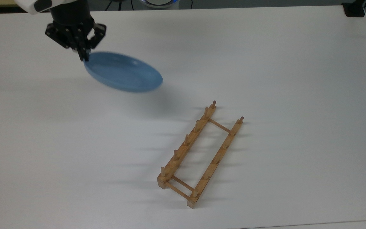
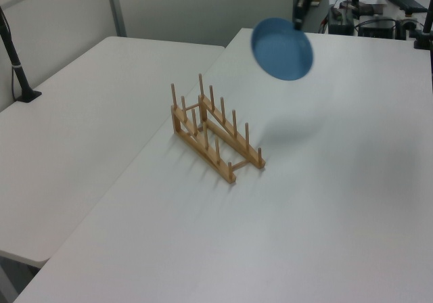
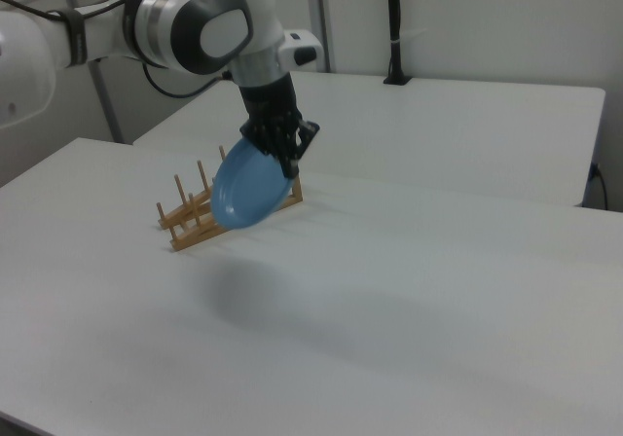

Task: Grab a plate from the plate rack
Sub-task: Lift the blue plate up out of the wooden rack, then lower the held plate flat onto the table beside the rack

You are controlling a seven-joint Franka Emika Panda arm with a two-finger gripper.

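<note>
— Plate (image 1: 123,72), round, shiny and light blue: where is it?

— It hangs in the air from the black metal fingers (image 1: 83,56). The fingers are squeezed tight on its rim, right at the edge. The rest of the plate slopes down and away from the fingers, toward the top view's right.

— Is it touching the big white worktop (image 1: 297,79)?

— No. It floats above the worktop, and a soft grey shadow lies under it.

— And the long light-brown wooden plate rack (image 1: 199,153) with the upright pegs?

— It sits flat on the worktop, well apart from the fingers, toward the top view's lower right. Its slots have nothing in them.

— What does the left view show?

— The plate (image 2: 282,49) is high up, past the plate rack (image 2: 214,133) and to the left view's right of it.

— And the right view?

— The white robot arm (image 3: 195,29) reaches down. The fingers (image 3: 291,166) pinch the top edge of the plate (image 3: 249,191), and the plate hangs below them, tilted. The plate rack (image 3: 199,212) stands behind the plate, and the plate covers part of it.
</note>
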